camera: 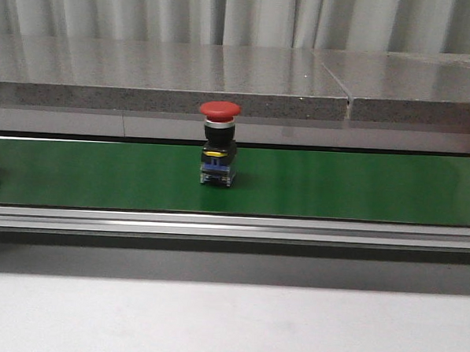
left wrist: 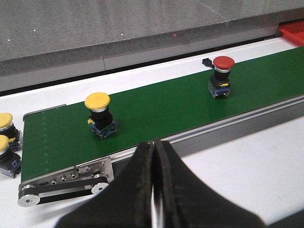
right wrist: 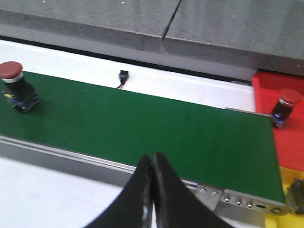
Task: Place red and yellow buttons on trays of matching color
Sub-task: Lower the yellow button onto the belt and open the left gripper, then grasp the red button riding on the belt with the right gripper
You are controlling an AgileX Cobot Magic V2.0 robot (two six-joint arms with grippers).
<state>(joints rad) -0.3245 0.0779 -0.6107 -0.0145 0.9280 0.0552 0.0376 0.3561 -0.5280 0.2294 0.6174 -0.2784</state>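
Standing upright mid-belt (camera: 337, 185): red button (camera: 218, 144), cap up, resting on its black-and-blue base. Sitting upright farther along the belt toward its roller end: yellow button (left wrist: 99, 114), well apart from the red one. Waiting just off that roller end, on the white table (left wrist: 266, 166): two more yellow buttons (left wrist: 5, 124), close together. Resting past the opposite end of the belt, on the red tray (right wrist: 289, 142): second red button (right wrist: 285, 107), upright near the belt's corner. Lying beyond the belt's far edge on the white strip: small black sensor (right wrist: 123, 77). Hovering off the belt's near rail over the table: left gripper (left wrist: 154, 152), jaws clenched together, holding nothing. Hovering likewise off the near rail closer to the tray end: right gripper (right wrist: 152, 164), jaws pressed together, also carrying nothing.
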